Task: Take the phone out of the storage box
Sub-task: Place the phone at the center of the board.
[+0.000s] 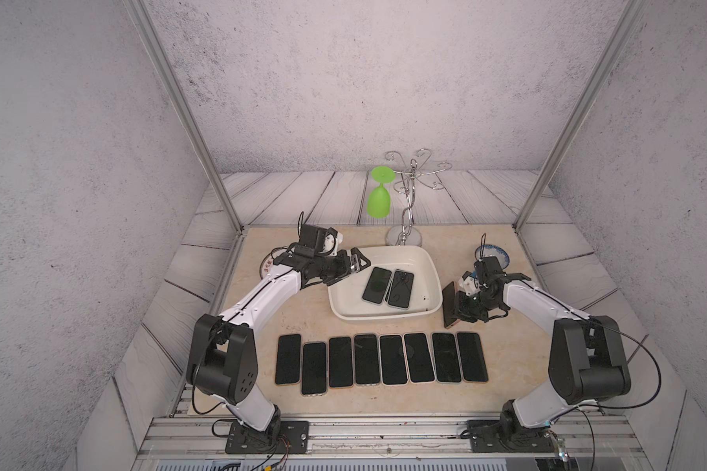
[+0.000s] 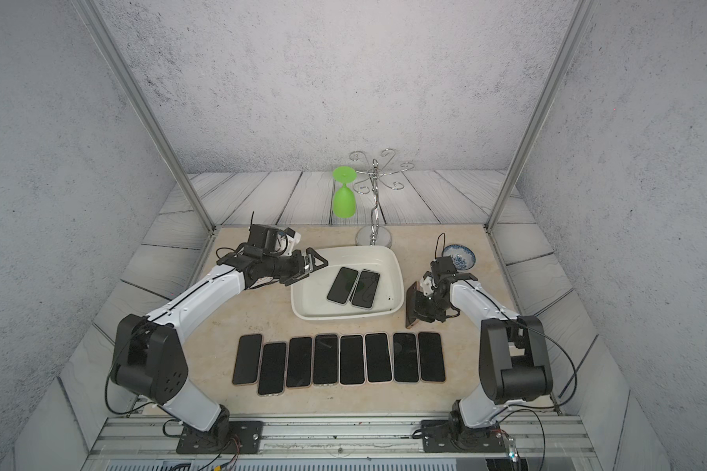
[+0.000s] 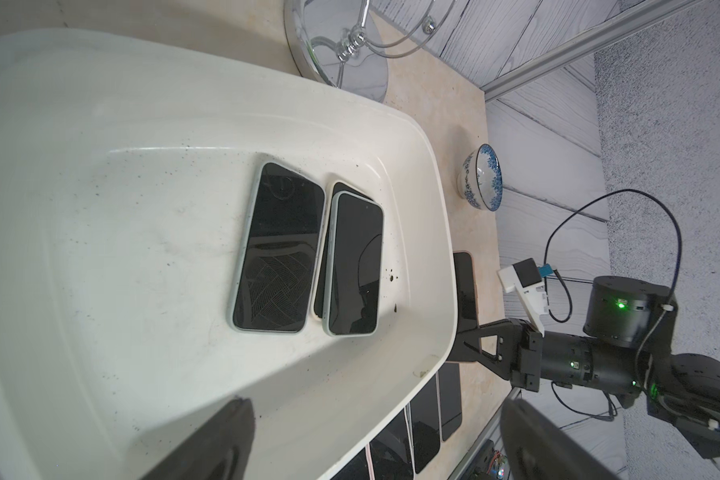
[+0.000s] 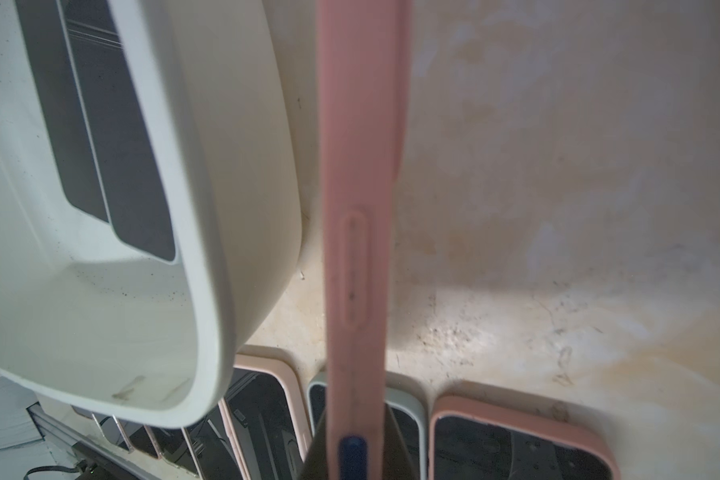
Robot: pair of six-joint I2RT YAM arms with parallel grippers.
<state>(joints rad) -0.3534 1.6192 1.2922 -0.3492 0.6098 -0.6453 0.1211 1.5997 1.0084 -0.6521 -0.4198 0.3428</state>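
In a top view R grip (image 1: 460, 312) pinches pink phone (image 1: 450, 297) on edge, already out, just R of box (image 1: 384, 319), long axis far-to-near; L wrist: L grip (image 3: 371, 415) spread wide, nearer the phones (image 3: 279, 249) lying flat in box; R wrist: held phone edge-on, near row's (image 4: 516, 444) R end.

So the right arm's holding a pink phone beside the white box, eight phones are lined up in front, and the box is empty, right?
Not empty: the left wrist view shows phones lying in the storage box. The rest holds: the right gripper grips the pink phone beside it, with eight in the row.
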